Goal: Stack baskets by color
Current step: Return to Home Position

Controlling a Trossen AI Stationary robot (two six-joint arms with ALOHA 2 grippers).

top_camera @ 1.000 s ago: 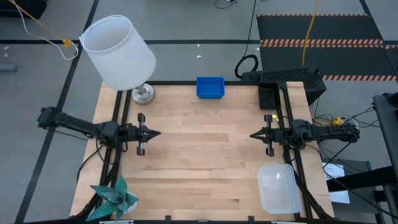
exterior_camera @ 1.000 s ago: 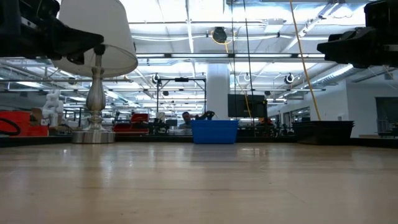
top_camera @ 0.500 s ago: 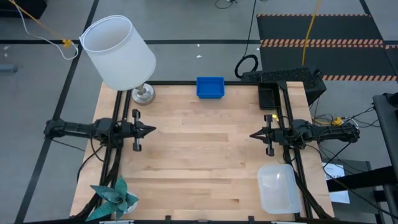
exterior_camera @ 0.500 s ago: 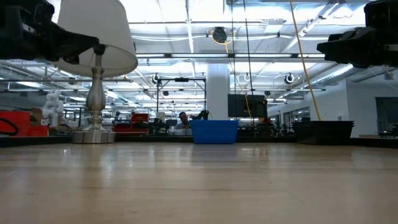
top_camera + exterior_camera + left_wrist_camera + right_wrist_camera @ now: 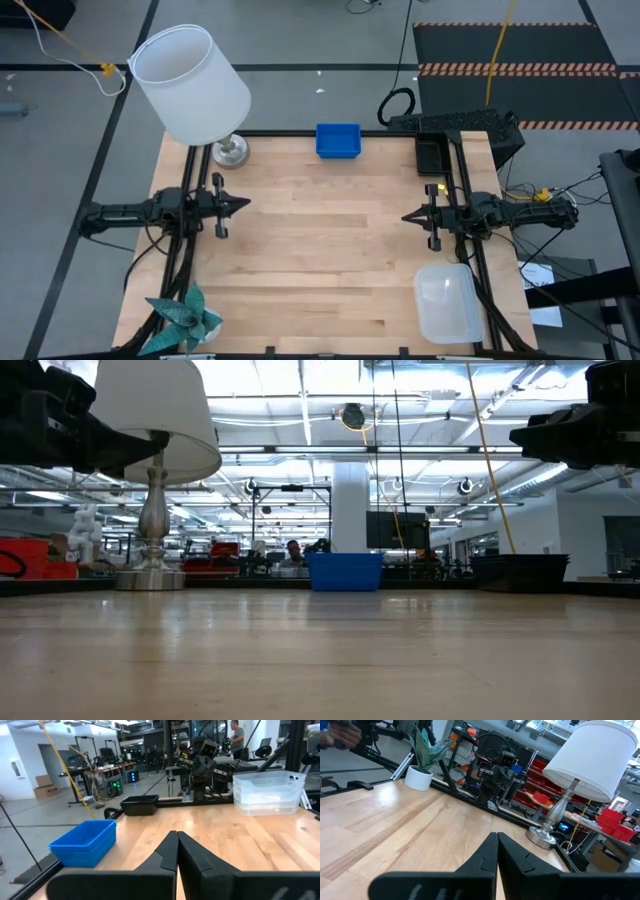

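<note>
At the near right corner of the wooden table (image 5: 320, 265) sit the clear baskets (image 5: 448, 303), nested one inside another, their layered rims plain in the left wrist view. Across from them, at the near left corner, stands a teal paper plant (image 5: 185, 318) in a small white pot. Midway up the table the two arms face each other from opposite edges, well apart, with bare wood between them. The left gripper (image 5: 243, 204) hangs over the left edge and the right gripper (image 5: 406, 216) over the right edge; each has its fingers (image 5: 167, 855) pressed together to a point and holds nothing. Both hang above the tabletop, touching none of the baskets. Farther back, a white lamp (image 5: 190, 85) on a metal base stands at the far left corner. The blue baskets (image 5: 338, 140) rest at the middle of the far edge, and the black baskets (image 5: 432, 156) lie at the far right corner, just beyond the right arm.
</note>
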